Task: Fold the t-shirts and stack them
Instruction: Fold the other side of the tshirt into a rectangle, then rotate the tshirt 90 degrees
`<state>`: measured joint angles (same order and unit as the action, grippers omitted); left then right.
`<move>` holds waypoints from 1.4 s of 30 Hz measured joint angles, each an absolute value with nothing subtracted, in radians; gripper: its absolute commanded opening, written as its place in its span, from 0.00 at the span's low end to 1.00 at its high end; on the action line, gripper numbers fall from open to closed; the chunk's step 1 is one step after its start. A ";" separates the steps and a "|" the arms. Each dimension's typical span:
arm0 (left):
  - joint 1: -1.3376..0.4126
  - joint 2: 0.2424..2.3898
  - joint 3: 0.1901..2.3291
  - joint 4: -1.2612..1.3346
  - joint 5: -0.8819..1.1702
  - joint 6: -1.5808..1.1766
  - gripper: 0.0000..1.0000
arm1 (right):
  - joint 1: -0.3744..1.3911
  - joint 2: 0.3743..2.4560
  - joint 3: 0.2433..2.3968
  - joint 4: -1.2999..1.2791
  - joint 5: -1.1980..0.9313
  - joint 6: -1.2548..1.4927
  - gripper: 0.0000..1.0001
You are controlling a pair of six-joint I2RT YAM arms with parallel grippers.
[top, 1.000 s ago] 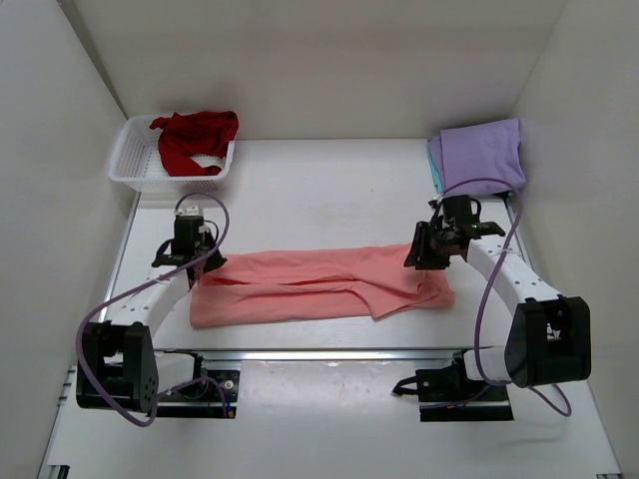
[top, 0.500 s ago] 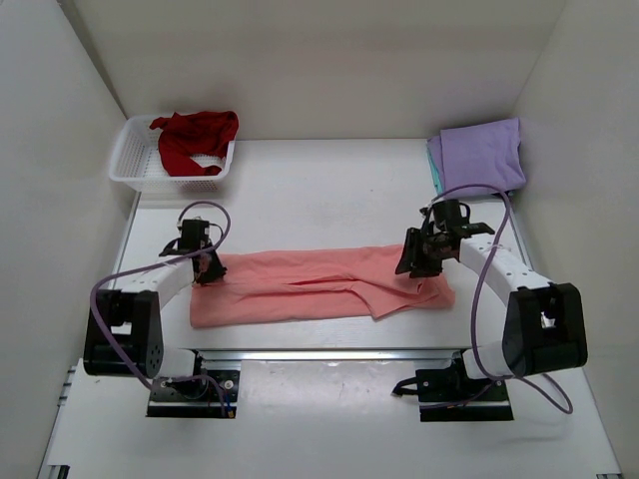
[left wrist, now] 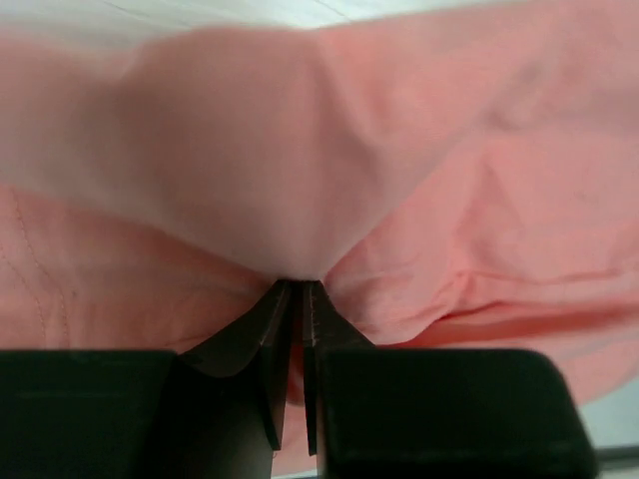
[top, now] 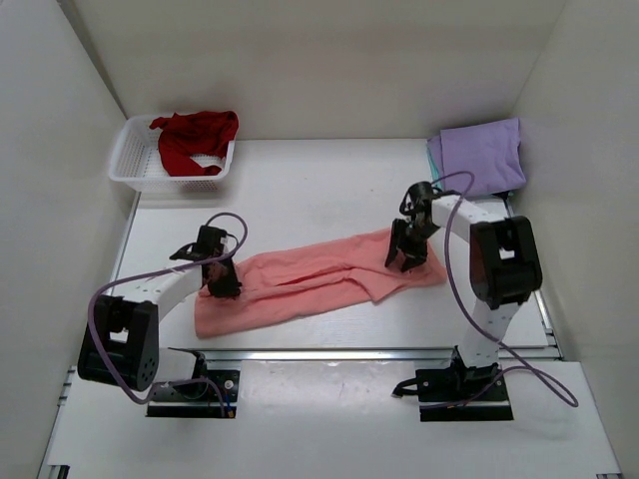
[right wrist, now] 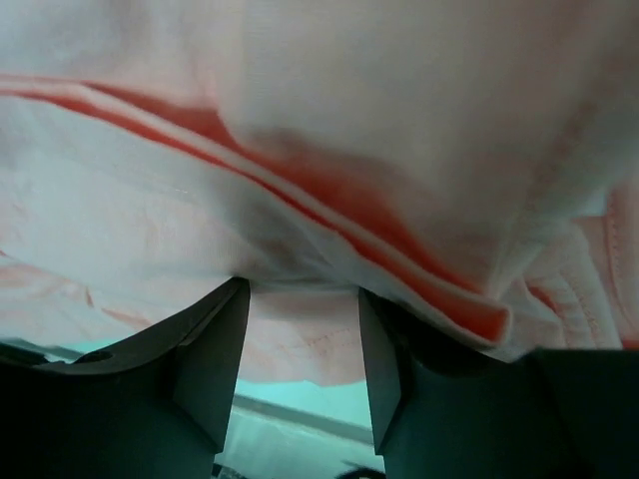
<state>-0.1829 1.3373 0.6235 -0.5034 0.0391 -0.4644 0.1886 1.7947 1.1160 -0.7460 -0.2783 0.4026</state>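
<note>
At the left end of the salmon-pink t-shirt [top: 310, 282], stretched long across the table [top: 300, 190], hold the fold tight in the left gripper [top: 222, 284], pinched almost shut on cloth. At its right end, check the right gripper [top: 404, 259]: partly open against cloth, cannot tell if gripping. Best to lift the 2 ends together, level, then lay 1 end over the other slowly.
</note>
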 measured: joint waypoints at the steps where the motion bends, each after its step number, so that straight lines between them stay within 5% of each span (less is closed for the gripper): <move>1: -0.195 1.336 0.621 -0.505 0.050 -0.468 0.20 | 0.189 1.848 1.188 -0.762 -0.276 0.400 0.46; 8: -0.292 1.378 0.620 -0.479 0.182 -0.518 0.19 | 0.218 2.157 1.660 -0.746 -0.281 0.362 0.48; 14: -0.374 1.420 0.648 -0.482 0.282 -0.577 0.31 | 0.268 2.441 2.165 -0.840 -0.259 0.279 0.50; 21: -0.288 1.302 0.731 -0.562 0.251 -0.622 0.37 | 0.273 2.434 2.365 -0.943 -0.200 0.240 0.50; 24: -0.250 1.259 0.802 -0.545 0.228 -0.629 0.38 | 0.270 2.329 2.323 -0.955 -0.178 0.233 0.47; 26: -0.239 1.261 0.843 -0.515 0.222 -0.629 0.38 | 0.273 2.194 2.193 -0.930 -0.172 0.230 0.31; 31: -0.258 1.454 0.997 -0.376 0.250 -0.622 0.37 | 0.361 1.773 1.619 -0.726 -0.257 0.281 0.08; 35: -0.286 1.710 1.170 -0.261 0.321 -0.616 0.35 | 0.472 1.639 1.301 -0.583 -0.407 0.350 0.01; 42: -0.338 2.029 1.380 -0.190 0.408 -0.572 0.35 | 0.696 1.748 1.143 -0.320 -0.562 0.444 0.00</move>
<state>-0.3378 2.0289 1.3796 -0.1902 0.4084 -0.5716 0.6960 1.7485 1.1431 -0.3199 -0.5617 0.4438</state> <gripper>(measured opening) 0.349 0.001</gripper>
